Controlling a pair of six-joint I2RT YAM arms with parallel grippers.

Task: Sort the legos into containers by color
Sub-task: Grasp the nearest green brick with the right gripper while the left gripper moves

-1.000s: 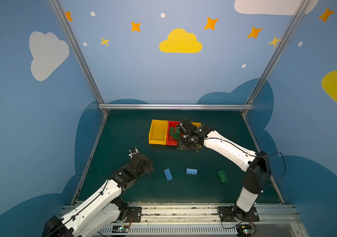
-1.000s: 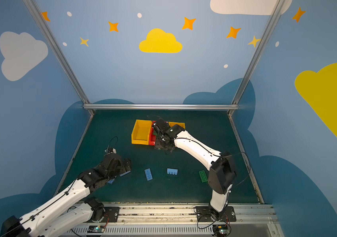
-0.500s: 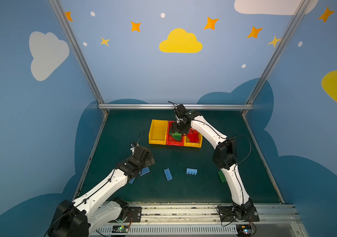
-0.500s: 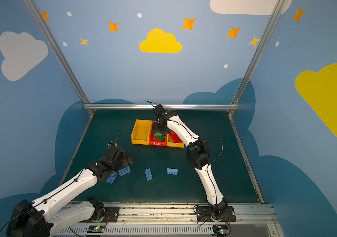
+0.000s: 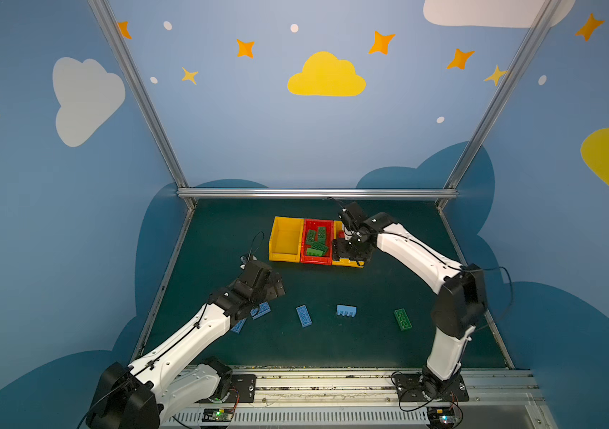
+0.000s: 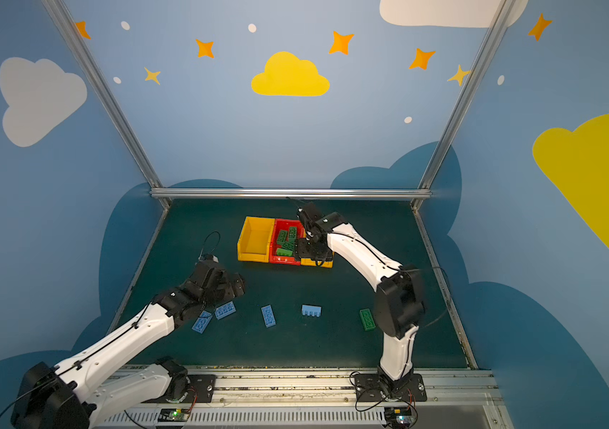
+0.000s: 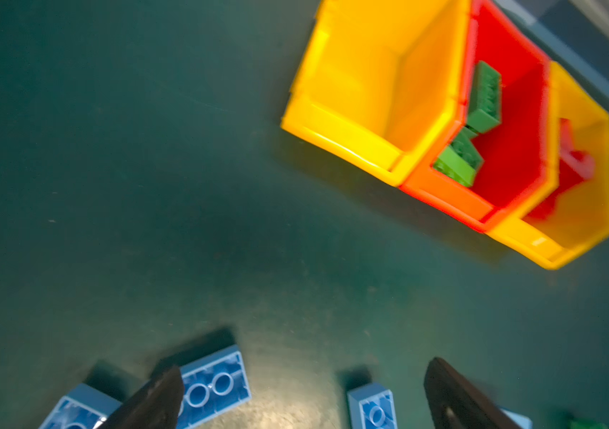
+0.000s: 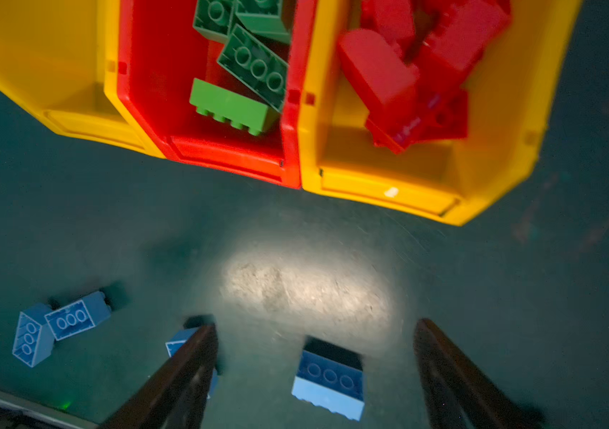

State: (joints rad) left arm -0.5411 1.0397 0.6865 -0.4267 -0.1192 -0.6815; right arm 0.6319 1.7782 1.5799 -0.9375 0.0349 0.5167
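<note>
Holding jaws apart, empty, on left gripper (image 7: 303, 367) and right gripper (image 8: 316, 325). Hovering left by two touching blue legos (image 7: 214, 382) — risking pinching both, or knocking one aside, when closing.

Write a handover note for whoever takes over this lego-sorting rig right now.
Left gripper: open, empty, over the leftmost blue bricks.
Right gripper: open, empty, by the right yellow bin's front.
Done: green bricks in the red bin, red bricks in the right yellow bin.
To do: four blue bricks and one loose green brick lie on the mat; the left yellow bin is empty, probably for blue.
</note>
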